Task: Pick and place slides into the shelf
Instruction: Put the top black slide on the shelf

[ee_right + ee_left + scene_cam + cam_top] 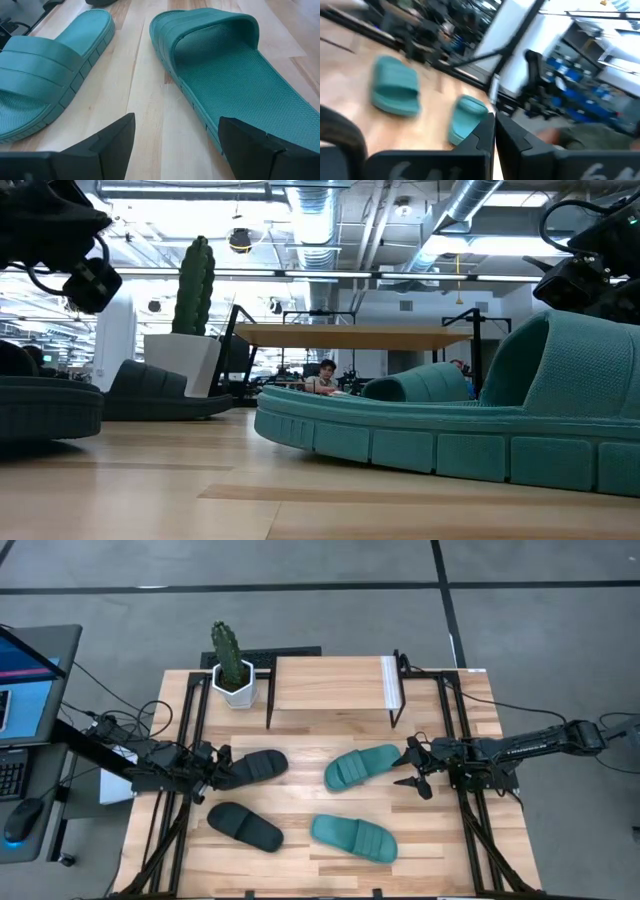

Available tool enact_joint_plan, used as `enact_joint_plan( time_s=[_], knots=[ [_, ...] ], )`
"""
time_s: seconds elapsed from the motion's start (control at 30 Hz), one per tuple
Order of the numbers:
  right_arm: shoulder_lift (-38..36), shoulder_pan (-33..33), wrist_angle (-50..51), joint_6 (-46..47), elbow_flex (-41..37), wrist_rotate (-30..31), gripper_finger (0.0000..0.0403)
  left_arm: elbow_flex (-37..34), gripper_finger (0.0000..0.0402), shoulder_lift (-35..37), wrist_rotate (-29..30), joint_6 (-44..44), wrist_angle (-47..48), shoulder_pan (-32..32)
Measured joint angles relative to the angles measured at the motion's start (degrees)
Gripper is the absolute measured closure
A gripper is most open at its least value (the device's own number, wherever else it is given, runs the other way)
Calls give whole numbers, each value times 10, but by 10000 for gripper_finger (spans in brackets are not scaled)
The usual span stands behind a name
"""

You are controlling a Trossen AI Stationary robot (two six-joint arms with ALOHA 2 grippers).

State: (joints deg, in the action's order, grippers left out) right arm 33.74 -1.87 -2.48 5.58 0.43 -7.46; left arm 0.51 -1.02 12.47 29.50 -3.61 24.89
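Four slides on the table. My right gripper [175, 145] stands wide open, empty, its far finger beside the heel of a teal slide [225, 75]: ribbed sole edge, mesh-textured footbed, one broad strap. Second teal slide [45, 65] lies just beyond my other finger. My left gripper [208, 778], fingers pressed shut, is raised well above a black slide [252, 767]. Other black slide [245, 827] near it. Beyond both grippers, shelf [330, 685], wooden top bare; a potted cactus [232, 665] beside it.
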Motion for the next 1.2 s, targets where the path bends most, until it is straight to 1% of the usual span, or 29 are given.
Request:
enact_joint_plan(
  time_s=[0.17, 0.27, 0.43, 0.53, 0.6, 0.7, 0.77, 0.83, 0.9, 1.07, 1.2],
  knots=[
    [0, 0, 0, 0, 0, 0, 133, 2, 400, 0, 82, -85, -4, 0],
    [0, 0, 0, 0, 0, 0, 133, 2, 400, 0, 159, -150, -9, 0],
    [0, 0, 0, 0, 0, 0, 133, 2, 400, 0, 296, -232, -15, 0],
    [0, 0, 0, 0, 0, 0, 133, 2, 400, 0, 362, -276, -14, 0],
    [0, 0, 0, 0, 0, 0, 133, 2, 400, 0, 393, -302, -15, 0],
    [0, 0, 0, 0, 0, 0, 133, 2, 400, 0, 409, -346, -18, 0],
    [0, 0, 0, 0, 0, 0, 133, 3, 400, 0, 417, -388, -43, -1],
    [0, 0, 0, 0, 0, 0, 133, 3, 400, 0, 419, -398, -55, -1],
    [0, 0, 0, 0, 0, 0, 133, 3, 400, 0, 401, -396, -65, -1],
    [0, 0, 0, 0, 0, 0, 133, 3, 400, 0, 320, -417, -56, -1],
    [0, 0, 0, 0, 0, 0, 133, 3, 400, 0, 309, -445, -84, -1]
  ],
)
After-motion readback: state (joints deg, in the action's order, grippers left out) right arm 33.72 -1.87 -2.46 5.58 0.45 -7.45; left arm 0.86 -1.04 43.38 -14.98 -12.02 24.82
